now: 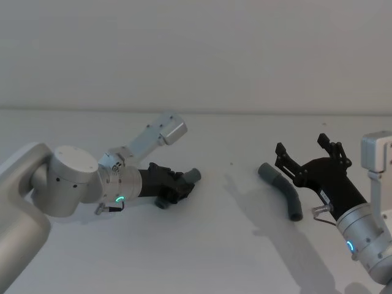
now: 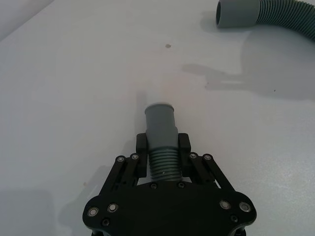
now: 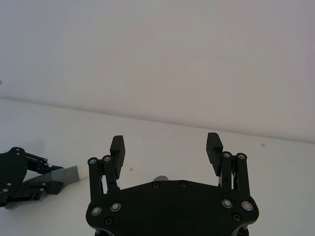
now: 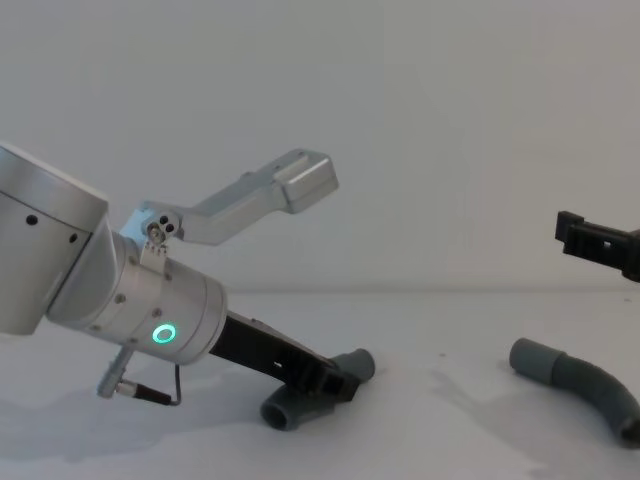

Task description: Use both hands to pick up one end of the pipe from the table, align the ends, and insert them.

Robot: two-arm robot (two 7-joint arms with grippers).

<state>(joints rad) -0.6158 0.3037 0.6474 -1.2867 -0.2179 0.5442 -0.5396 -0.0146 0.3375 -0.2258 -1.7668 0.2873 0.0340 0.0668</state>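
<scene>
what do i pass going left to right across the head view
left gripper, shut on the first hose piece → second hose piece, lying free → right gripper, open

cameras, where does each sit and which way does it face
Head: high, looking down at the table; both arms show.
Left wrist: behind the left tool, shut on the left hose, facing the right hose.
Right wrist: behind the open right tool, facing the wall.
Chest: low, looking across the table; left arm large.
Head and chest share both hoses.
</scene>
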